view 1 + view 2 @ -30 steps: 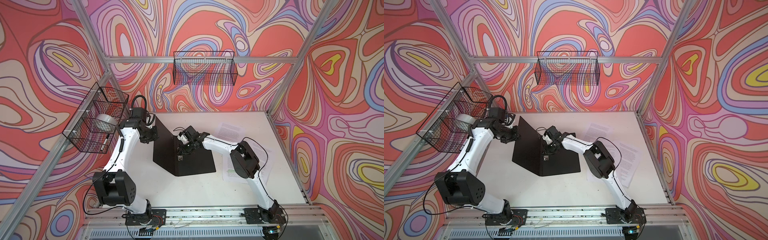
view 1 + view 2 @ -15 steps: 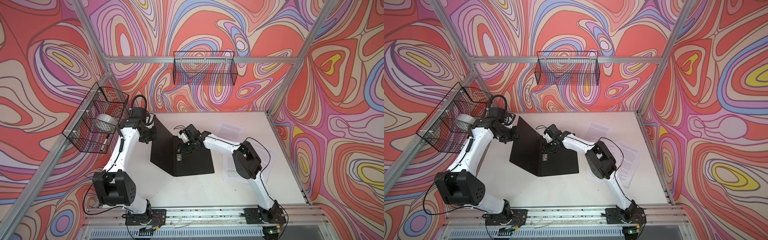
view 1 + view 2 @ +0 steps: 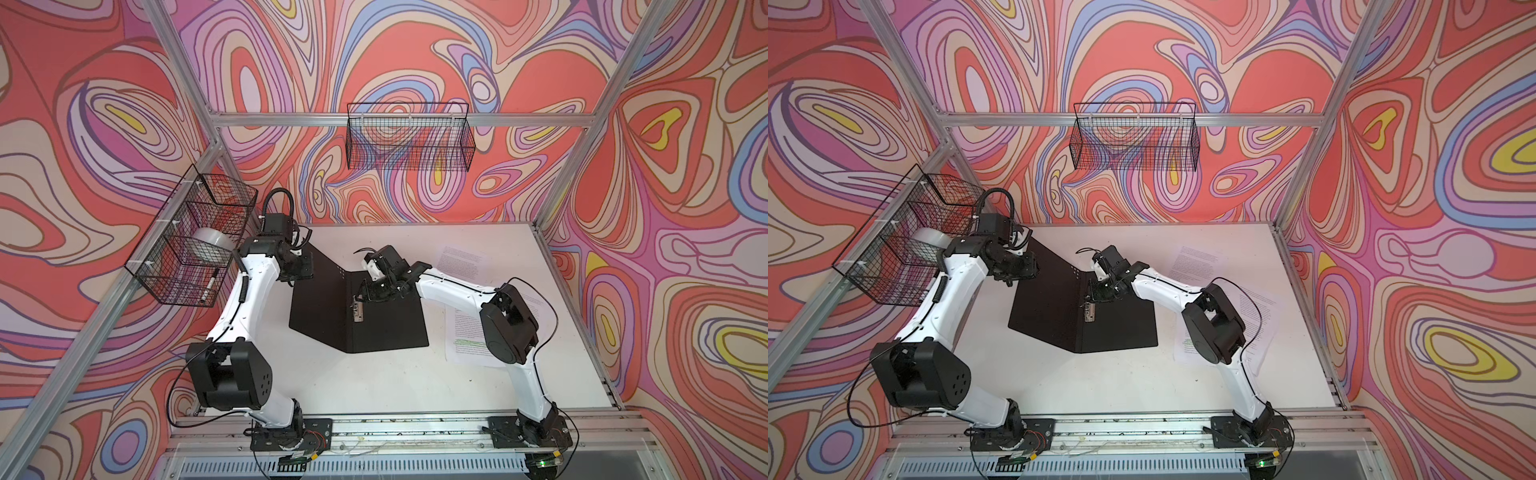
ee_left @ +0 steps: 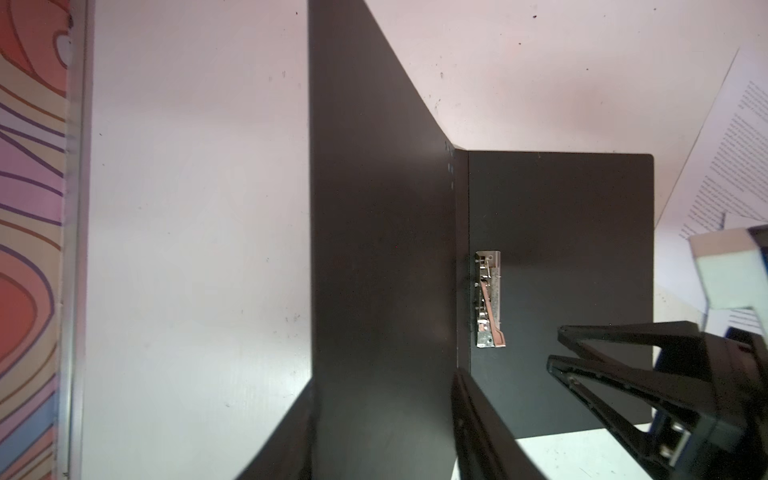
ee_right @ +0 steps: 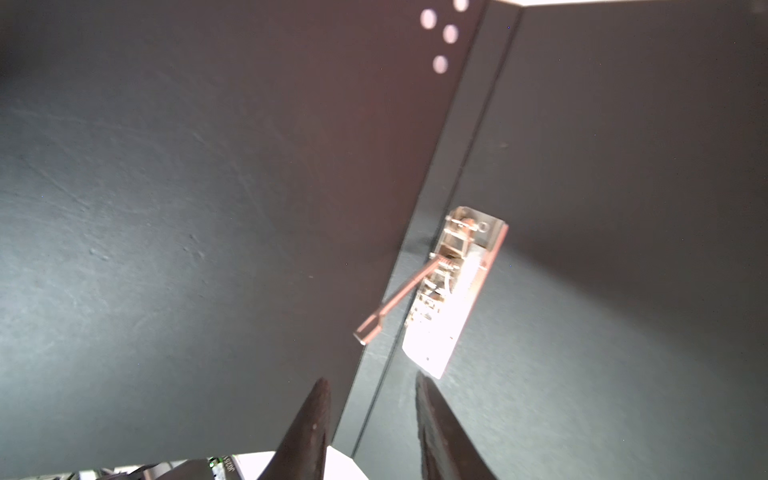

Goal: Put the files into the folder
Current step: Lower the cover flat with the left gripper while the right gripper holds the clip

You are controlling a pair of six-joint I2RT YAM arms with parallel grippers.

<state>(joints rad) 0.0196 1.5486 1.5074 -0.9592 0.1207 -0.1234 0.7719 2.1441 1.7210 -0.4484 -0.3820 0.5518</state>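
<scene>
White matte surface [image 3: 374, 386] carries the folder [image 3: 386, 328], open, black inside, one thin cover raised. The left hand [image 4: 382, 386] straddles that cover, fingers apart, gripping nothing. The right hand [image 5: 372, 382] hangs part-open and empty by the shiny metal clip [image 5: 449, 291] (its lever lifted, plain only in the right wrist view). The files [image 3: 461, 262] lie flat beside the folder.

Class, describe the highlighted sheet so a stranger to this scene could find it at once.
On the white table, find the open black folder. Right of it, partly under the right arm's elbow, lies a printed sheet; unlike the other sheets, it bears green highlighted lines.
</scene>
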